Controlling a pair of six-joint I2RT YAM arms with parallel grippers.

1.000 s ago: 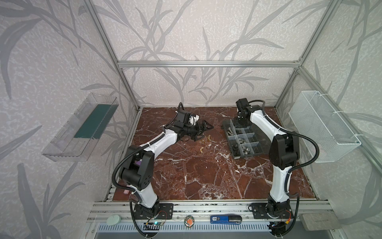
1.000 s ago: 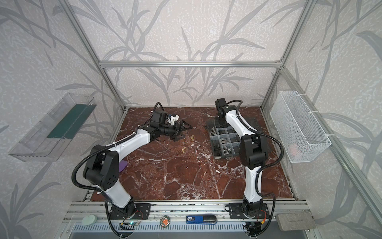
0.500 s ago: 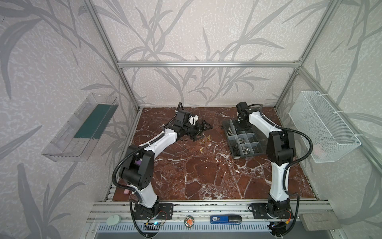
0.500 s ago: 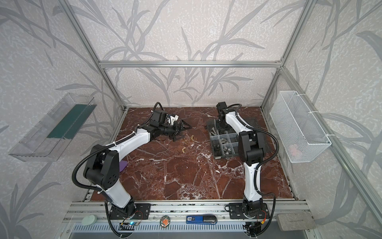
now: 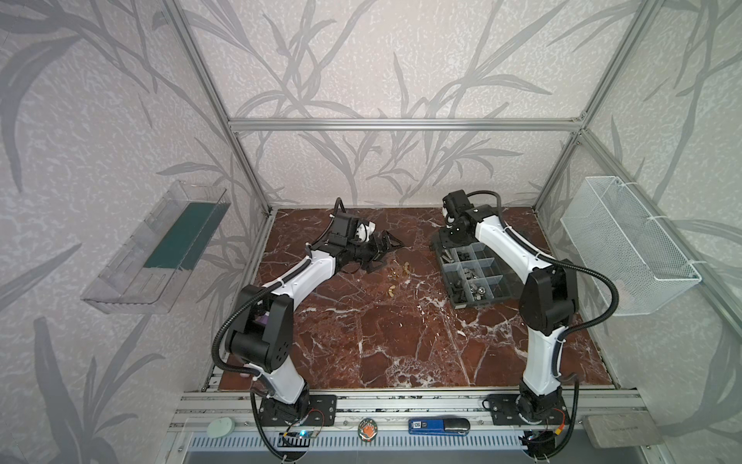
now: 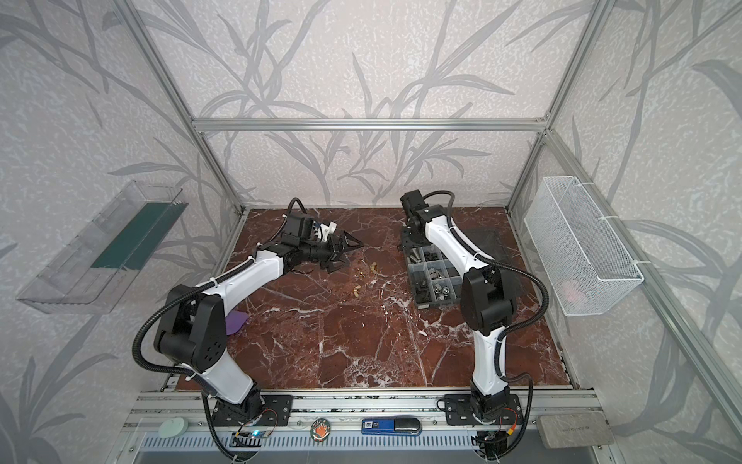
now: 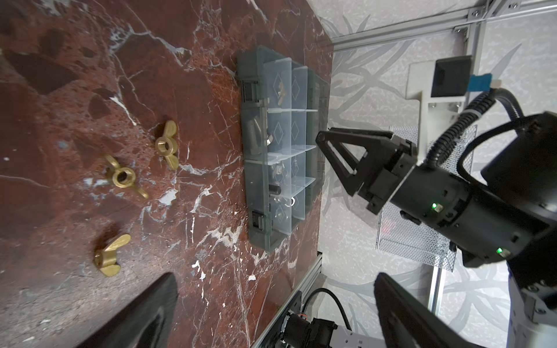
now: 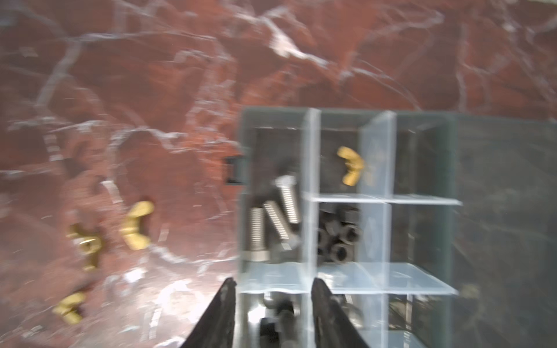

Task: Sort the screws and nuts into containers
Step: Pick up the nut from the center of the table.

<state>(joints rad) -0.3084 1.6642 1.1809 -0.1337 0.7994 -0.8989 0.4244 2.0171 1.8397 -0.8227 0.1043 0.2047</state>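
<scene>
Right wrist view: right end effector (image 8: 272, 283) hovers over the organizer box (image 8: 277, 118), jaws partly apart, gripping nothing. One brass wing nut (image 8: 351, 165) lies in the compartment beside the silver bolts (image 8: 280, 223). Three wing nuts (image 7: 122, 176) lie on the tabletop (image 7: 60, 45) near the box. Left end effector (image 7: 274, 275) stands wide, empty.

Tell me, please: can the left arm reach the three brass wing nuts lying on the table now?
Probably yes: the open left gripper is near the wing nuts, with nothing between.
</scene>
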